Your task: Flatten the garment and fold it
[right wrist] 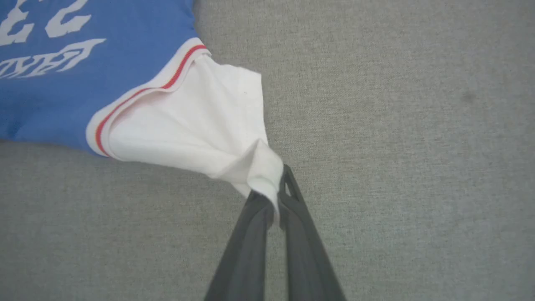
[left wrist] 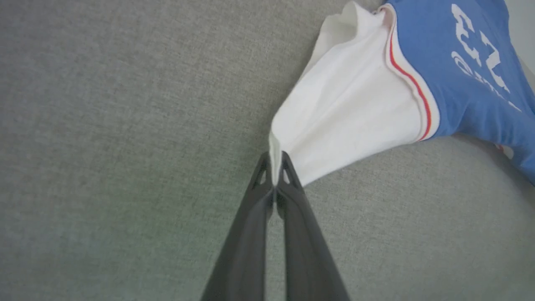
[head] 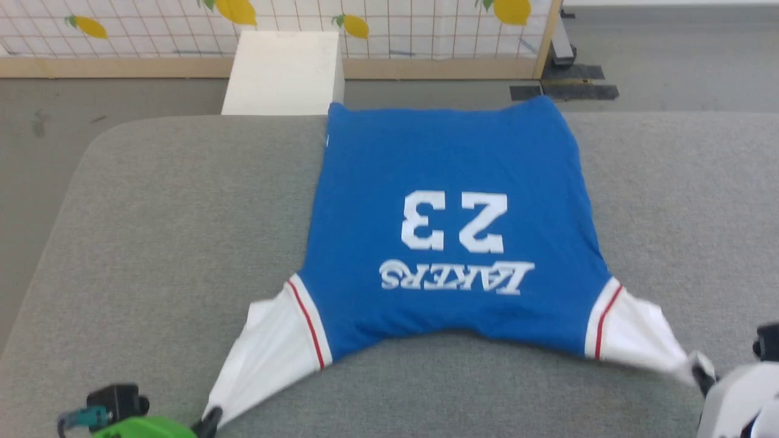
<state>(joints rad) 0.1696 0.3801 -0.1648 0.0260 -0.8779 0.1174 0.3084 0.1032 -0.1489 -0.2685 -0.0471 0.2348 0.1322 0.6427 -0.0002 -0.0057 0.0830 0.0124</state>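
— How is the left gripper (left wrist: 274, 161) built?
— Two long, dark grey fingers are seen, tapered toward the tips, and a small triangular cut-out is set near each tip.
— And the right gripper (right wrist: 273, 184)?
— The same dark, tapered fingers are shown; a triangular opening is visible on one of them.
— What is seen of the arms from the head view?
— At the left wrist a bright green housing (head: 143, 427) is seen, with a black block (head: 115, 398) and a teal piece (head: 82, 417), possibly a connector, though it is blurred. The right forearm (head: 739, 395) is covered by a glossy white shell, with a black part (head: 768, 340) beside it.
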